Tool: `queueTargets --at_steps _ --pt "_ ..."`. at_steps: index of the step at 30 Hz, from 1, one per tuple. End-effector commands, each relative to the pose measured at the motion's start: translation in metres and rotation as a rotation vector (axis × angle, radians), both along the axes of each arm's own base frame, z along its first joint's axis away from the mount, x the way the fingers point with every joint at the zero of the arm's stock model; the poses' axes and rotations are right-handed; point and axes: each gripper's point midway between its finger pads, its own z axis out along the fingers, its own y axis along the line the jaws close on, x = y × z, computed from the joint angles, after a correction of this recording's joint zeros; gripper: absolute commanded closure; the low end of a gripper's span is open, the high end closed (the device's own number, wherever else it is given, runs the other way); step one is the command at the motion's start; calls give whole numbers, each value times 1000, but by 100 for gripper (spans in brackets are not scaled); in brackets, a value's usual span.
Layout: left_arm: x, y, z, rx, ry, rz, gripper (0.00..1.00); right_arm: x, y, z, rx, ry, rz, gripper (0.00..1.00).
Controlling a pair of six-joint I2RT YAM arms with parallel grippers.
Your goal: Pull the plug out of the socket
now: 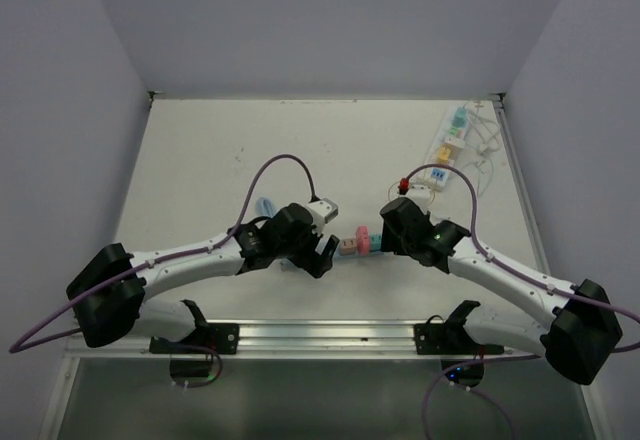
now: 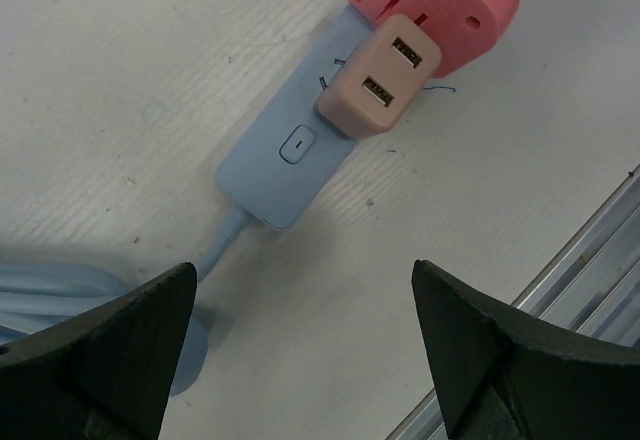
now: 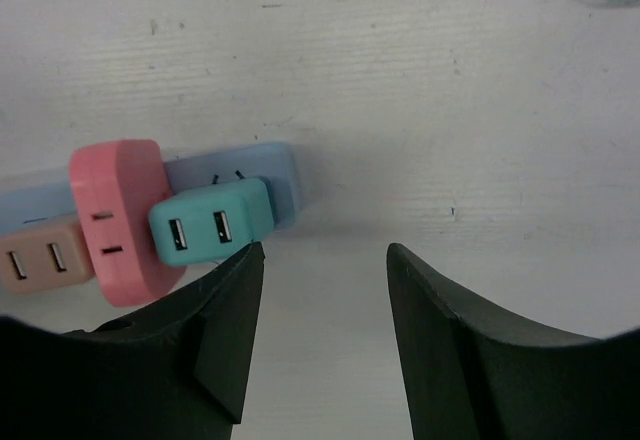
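Note:
A long white power strip with coloured plugs lies at the back right with its thin white cord [image 1: 487, 156]. Between my grippers lies the socket, a flat light-blue power strip [image 2: 285, 155] that carries a beige USB charger [image 2: 380, 85], a pink adapter [image 2: 430, 0] and a teal USB charger [image 3: 210, 222]. My left gripper [image 2: 305, 360] is open and empty, hovering beside the strip's switch end. My right gripper [image 3: 325, 340] is open and empty, its left finger just below the teal charger.
A light-blue coiled cable [image 1: 268, 206] lies behind the left wrist and shows at the left edge of the left wrist view [image 2: 60, 295]. The metal rail [image 1: 320, 336] runs along the table's near edge. White walls enclose the table.

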Motion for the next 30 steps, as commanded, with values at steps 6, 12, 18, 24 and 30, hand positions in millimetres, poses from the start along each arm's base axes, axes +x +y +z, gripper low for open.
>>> queueTargets --at_steps 6,12,18,24,30 --pt "30 -20 11 -99 -128 74 8 -12 6 -30 112 40 -39 44" --pt "32 -23 9 -109 -140 67 8 3 30 -52 189 42 -5 46" --pt "33 -17 11 -105 -160 77 8 50 44 -37 209 -67 33 48" --pt "39 -15 19 -97 -192 99 9 103 57 -29 210 -122 96 48" --pt "56 -20 31 -67 -212 155 10 105 56 -26 241 -126 118 49"
